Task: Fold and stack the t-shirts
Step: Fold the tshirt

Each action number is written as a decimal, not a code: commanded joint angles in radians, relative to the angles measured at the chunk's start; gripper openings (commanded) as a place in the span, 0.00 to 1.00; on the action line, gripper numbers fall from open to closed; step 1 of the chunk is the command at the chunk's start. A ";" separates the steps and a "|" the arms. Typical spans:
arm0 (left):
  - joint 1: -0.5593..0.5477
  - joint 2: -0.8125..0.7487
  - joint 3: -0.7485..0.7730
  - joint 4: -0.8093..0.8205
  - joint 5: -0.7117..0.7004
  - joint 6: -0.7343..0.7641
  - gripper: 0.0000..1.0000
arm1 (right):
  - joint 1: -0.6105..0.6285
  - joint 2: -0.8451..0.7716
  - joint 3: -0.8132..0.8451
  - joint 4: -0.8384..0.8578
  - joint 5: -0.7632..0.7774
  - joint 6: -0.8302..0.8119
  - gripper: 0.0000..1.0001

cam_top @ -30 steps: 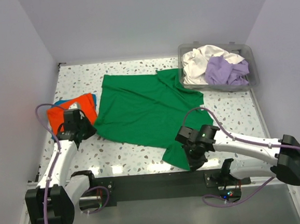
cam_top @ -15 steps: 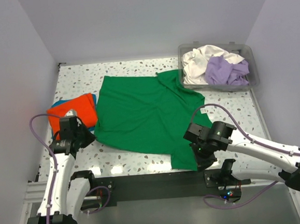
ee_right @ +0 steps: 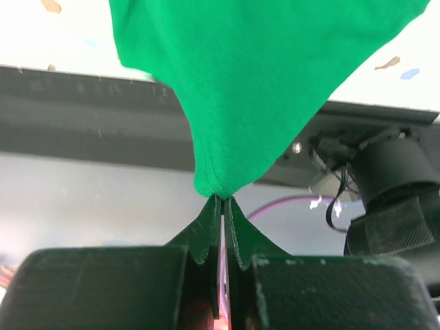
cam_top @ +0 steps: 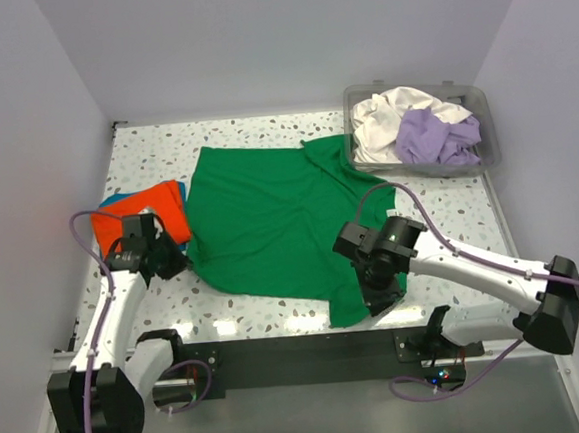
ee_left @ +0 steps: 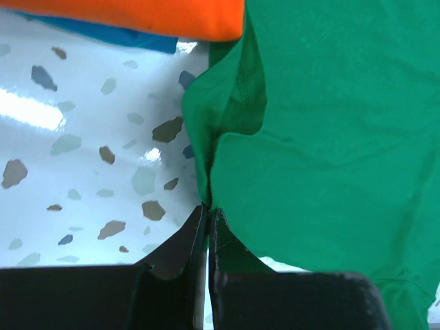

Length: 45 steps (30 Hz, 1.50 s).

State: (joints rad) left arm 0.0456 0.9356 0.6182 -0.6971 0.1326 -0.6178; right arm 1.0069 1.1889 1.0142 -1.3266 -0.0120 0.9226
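Note:
A bright green t-shirt (cam_top: 280, 217) lies spread over the middle of the table. My left gripper (cam_top: 180, 264) is shut on its near left corner; in the left wrist view the fingertips (ee_left: 208, 210) pinch a fold of the green cloth (ee_left: 330, 124). My right gripper (cam_top: 375, 302) is shut on the near right corner, which is held up above the table near its front edge. The right wrist view shows the hem (ee_right: 220, 182) bunched at the closed tips (ee_right: 223, 199). A folded orange t-shirt (cam_top: 139, 216) rests on a blue one (cam_top: 116, 200) at the left.
A clear plastic bin (cam_top: 490, 130) at the back right holds a crumpled white t-shirt (cam_top: 382, 119) and a lavender one (cam_top: 429, 135). The black front rail (ee_right: 69, 96) and the right arm's base (ee_right: 392, 185) lie beneath the right gripper. Walls enclose three sides of the table.
Both grippers kept their hold on the green shirt's near corners; the left drew slightly toward the near edge, while the right rose and came slightly back. The shirt's near hem now lies straighter.

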 commanded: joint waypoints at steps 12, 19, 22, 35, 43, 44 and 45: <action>0.005 0.210 0.140 0.297 0.045 -0.037 0.00 | -0.389 0.282 0.247 0.150 0.107 -0.290 0.00; 0.008 0.330 0.209 0.381 0.041 -0.033 0.00 | -0.517 0.452 0.438 0.156 0.150 -0.412 0.00; 0.017 0.365 0.239 0.395 0.033 -0.026 0.00 | -0.556 0.507 0.504 0.162 0.159 -0.458 0.00; 0.040 0.456 0.287 0.465 0.047 0.001 0.00 | -0.682 0.641 0.696 0.147 0.204 -0.551 0.00; 0.048 0.477 0.307 0.499 0.041 0.018 0.00 | -0.709 0.660 0.724 0.142 0.221 -0.574 0.00; 0.048 0.480 0.308 0.502 0.042 0.021 0.00 | -0.711 0.663 0.724 0.141 0.221 -0.576 0.00; 0.048 0.485 0.310 0.510 0.045 0.021 0.00 | -0.712 0.667 0.727 0.142 0.221 -0.576 0.00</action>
State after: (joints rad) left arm 0.0795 1.4094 0.8810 -0.2657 0.1719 -0.6262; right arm 0.3038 1.8462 1.6966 -1.1812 0.1757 0.3729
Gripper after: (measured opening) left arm 0.054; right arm 0.014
